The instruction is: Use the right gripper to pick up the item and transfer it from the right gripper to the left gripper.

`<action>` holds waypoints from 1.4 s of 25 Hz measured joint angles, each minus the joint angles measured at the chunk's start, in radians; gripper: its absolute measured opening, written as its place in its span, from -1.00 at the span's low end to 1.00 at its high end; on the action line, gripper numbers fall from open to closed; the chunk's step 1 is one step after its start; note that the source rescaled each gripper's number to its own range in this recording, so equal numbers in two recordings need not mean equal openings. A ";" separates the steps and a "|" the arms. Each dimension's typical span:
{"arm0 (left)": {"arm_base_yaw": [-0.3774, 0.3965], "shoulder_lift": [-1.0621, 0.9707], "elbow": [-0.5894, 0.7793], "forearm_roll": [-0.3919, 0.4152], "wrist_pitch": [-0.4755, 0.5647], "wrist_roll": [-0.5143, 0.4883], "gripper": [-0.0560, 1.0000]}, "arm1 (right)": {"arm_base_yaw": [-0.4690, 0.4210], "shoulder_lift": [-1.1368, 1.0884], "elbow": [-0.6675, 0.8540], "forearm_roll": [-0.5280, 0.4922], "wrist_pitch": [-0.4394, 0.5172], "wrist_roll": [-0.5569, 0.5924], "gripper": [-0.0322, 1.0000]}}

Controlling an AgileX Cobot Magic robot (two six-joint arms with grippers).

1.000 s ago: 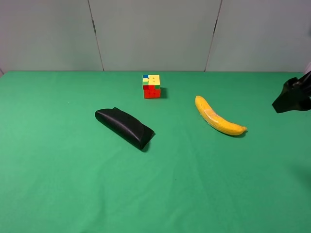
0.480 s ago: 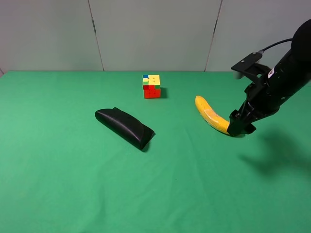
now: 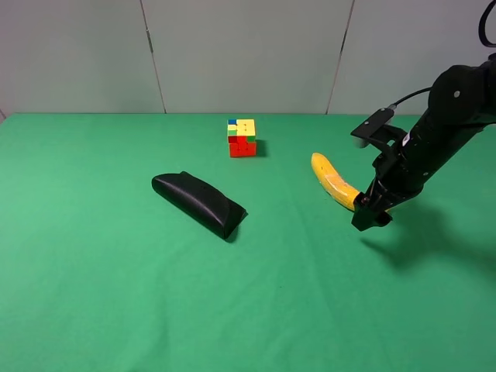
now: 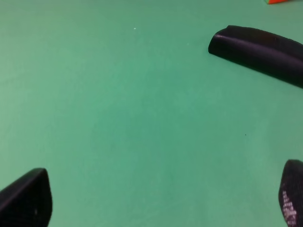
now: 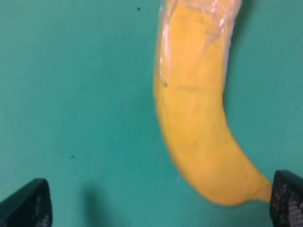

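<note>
Nothing is grasped yet: the banana [image 3: 333,184] lies on the surface [image 3: 116,294] right of the cube [image 3: 242,137], the right gripper [image 3: 367,215] wide open and empty at its far end. Pickup and handover to the open, empty left gripper [image 4: 157,198] remain.

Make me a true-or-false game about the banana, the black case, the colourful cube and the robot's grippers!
The curved yellow banana lies on the green table. True.
The right gripper is squeezing the banana. False: its jaws are open over the banana's end.
The black pouch-like case lies left of the banana in the high view. True.
The multicoloured puzzle cube sits on the case. False: it stands on the table, apart from it.
The left gripper holds the case. False: it is open and empty.
</note>
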 joint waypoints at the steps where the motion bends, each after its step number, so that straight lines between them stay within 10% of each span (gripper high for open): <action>1: 0.000 0.000 0.000 0.000 0.000 0.000 0.86 | 0.000 0.010 -0.005 -0.003 0.000 -0.001 1.00; 22: 0.000 0.000 0.000 0.000 0.000 0.000 0.86 | 0.000 0.137 -0.077 -0.008 0.003 -0.001 1.00; 32: 0.000 0.000 0.000 0.000 0.000 0.000 0.86 | 0.000 0.137 -0.077 -0.022 0.002 0.000 -0.94; 35: 0.000 0.000 0.000 0.000 0.000 0.000 0.86 | 0.000 0.137 -0.077 -0.023 0.002 0.000 -0.93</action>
